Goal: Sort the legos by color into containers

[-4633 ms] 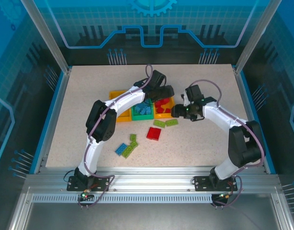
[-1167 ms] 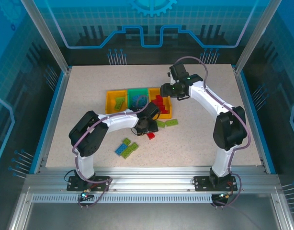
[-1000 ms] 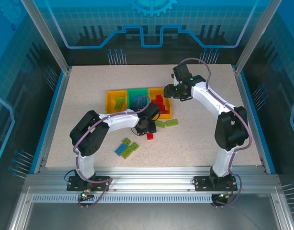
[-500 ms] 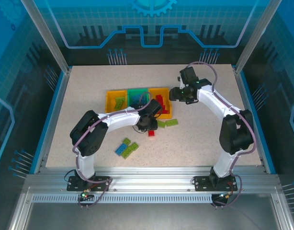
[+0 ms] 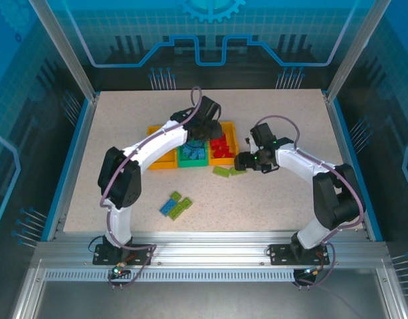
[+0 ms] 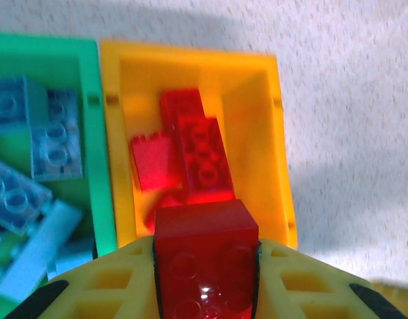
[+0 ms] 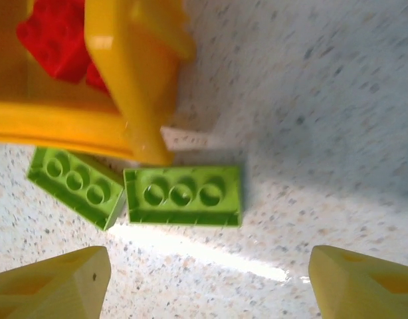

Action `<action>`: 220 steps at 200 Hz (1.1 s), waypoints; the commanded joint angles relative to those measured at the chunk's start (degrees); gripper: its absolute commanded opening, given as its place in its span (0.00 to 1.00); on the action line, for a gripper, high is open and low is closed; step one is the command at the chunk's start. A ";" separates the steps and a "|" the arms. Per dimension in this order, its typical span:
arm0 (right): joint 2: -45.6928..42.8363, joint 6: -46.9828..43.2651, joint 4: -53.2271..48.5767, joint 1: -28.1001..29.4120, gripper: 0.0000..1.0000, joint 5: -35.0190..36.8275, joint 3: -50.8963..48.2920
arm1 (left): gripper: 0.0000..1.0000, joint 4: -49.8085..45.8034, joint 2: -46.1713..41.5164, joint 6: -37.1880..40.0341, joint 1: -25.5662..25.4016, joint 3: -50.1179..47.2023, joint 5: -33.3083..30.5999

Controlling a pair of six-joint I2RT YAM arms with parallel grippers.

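Red lego [image 6: 204, 229] sits clasped in the left gripper [image 6: 205, 269] above the orange container [image 6: 282, 166]

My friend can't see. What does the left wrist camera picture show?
The left gripper clamps a red studded plastic brick between yellow fingers over the orange plastic bin, which holds other red bricks. Beside it, the green plastic bin holds light blue bricks.
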 commanded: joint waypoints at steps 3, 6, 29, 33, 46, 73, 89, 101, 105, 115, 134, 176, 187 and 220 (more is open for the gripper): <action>-0.77 -1.45 2.70 3.39 0.83 0.74 -1.97 | 0.29 -0.67 5.51 3.74 1.44 5.59 3.55; -0.70 -1.46 2.98 3.57 0.83 0.81 -2.13 | 0.29 -0.66 6.04 3.97 1.51 6.31 3.72; 0.12 -1.70 4.05 4.67 0.84 1.78 -2.89 | 0.29 -1.72 10.18 5.04 2.03 11.72 4.18; 0.42 -1.93 4.19 4.82 0.84 1.93 -2.92 | 0.29 -1.83 11.05 5.15 2.15 12.49 4.22; 1.36 -2.50 4.19 5.13 0.84 2.80 -2.56 | 0.31 -2.14 12.73 5.33 2.41 14.37 4.31; 3.47 -4.03 3.72 5.11 0.85 4.78 -1.28 | 0.39 -1.97 13.92 5.02 2.91 15.22 4.57; 4.57 -5.09 3.53 5.13 0.86 5.36 -0.45 | 0.45 -1.91 13.73 4.89 2.83 14.97 4.61; 5.56 -5.95 3.16 5.14 0.86 5.10 0.09 | 0.55 -1.73 13.02 4.60 2.85 14.49 4.86; 5.91 -6.17 3.01 5.12 0.87 4.93 0.30 | 0.59 -1.66 12.68 4.48 2.91 14.21 4.90; 6.46 -6.80 3.00 5.18 0.88 4.35 0.45 | 0.64 -1.55 11.63 4.37 2.89 13.56 5.22; 6.78 -7.43 3.63 5.14 0.90 4.39 0.15 | 0.76 -0.89 8.82 4.37 2.83 11.69 5.90; 9.85 -8.04 3.07 5.22 0.91 4.37 2.22 | 0.99 2.29 0.07 4.72 2.83 3.82 5.23; 10.71 -8.01 2.91 5.21 0.91 4.36 2.86 | 0.99 3.08 -2.50 4.94 2.78 1.31 4.44; 12.71 -7.86 2.66 5.40 0.90 5.31 4.16 | 0.99 6.52 -10.73 5.37 2.85 -7.93 3.14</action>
